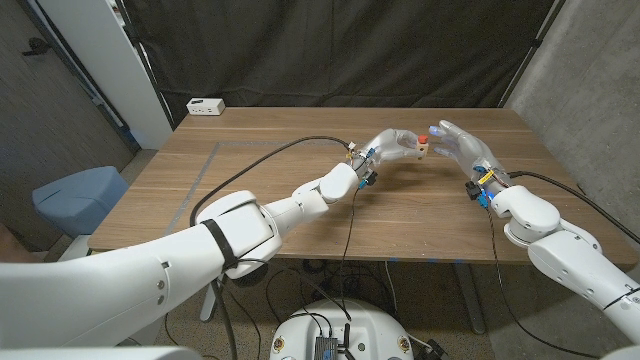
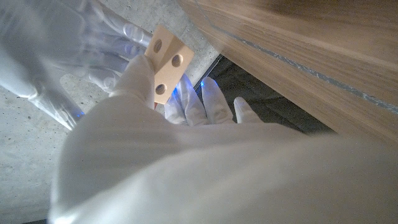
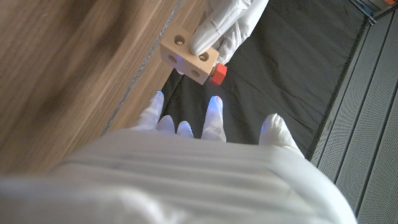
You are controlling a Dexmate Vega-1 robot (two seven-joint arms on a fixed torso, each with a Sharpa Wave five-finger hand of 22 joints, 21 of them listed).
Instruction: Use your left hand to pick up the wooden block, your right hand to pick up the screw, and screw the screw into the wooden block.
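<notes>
My left hand [image 1: 388,146] holds the pale wooden block [image 1: 423,151] above the far middle of the table. The block [image 3: 189,58] has round holes in its faces, and the fingers [image 3: 219,25] of the left hand pinch it. A red screw [image 3: 217,73] sticks out of one face, its red head [image 1: 423,138] showing on top of the block. My right hand [image 1: 462,143] hovers just right of the block, fingers spread. Its fingertips [image 3: 214,107] stop short of the screw and touch nothing. The left wrist view shows the block [image 2: 166,62] against my left hand's fingers.
A white power strip [image 1: 206,106] lies at the table's far left corner. A line runs along the wooden tabletop [image 1: 250,165] on its left part. Black cables trail from both wrists across the table. A blue chair [image 1: 78,192] stands off the left edge.
</notes>
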